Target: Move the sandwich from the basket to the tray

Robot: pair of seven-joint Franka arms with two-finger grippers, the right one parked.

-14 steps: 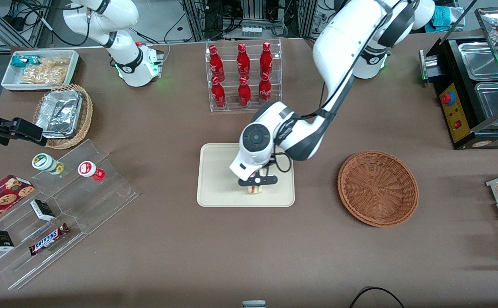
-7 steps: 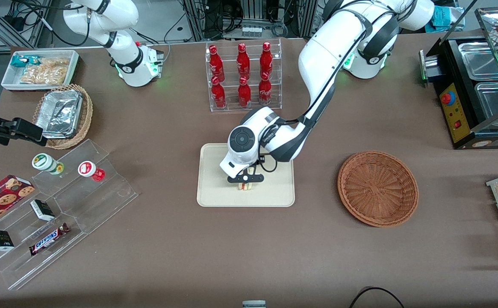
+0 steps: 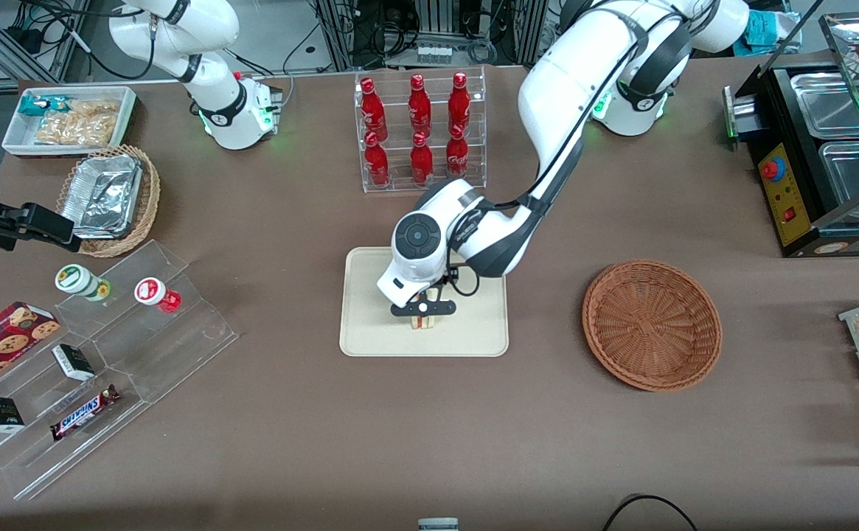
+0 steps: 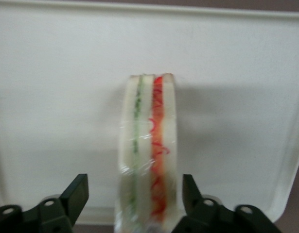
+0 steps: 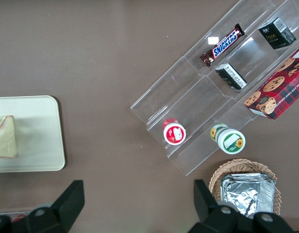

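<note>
Since a second ago the sandwich (image 3: 422,321) and the gripper (image 3: 422,315) have shifted across the tray (image 3: 473,332) toward the parked arm's end of the table, and over the last half second they have hardly moved. Now the sandwich stands on edge on the tray, its green and red filling stripes facing the wrist camera (image 4: 148,155). Both fingers (image 4: 74,196) stand spread to either side of the sandwich with a gap between each and the wrap, so the gripper has let go. On the worktop, the tray sits about midway between its end edges. Toward the working arm's end sits the basket (image 3: 651,323), well apart from the tray. Farther from the front camera than the tray, a clear rack of red bottles (image 3: 420,131) stands near the worktop's edge.
</note>
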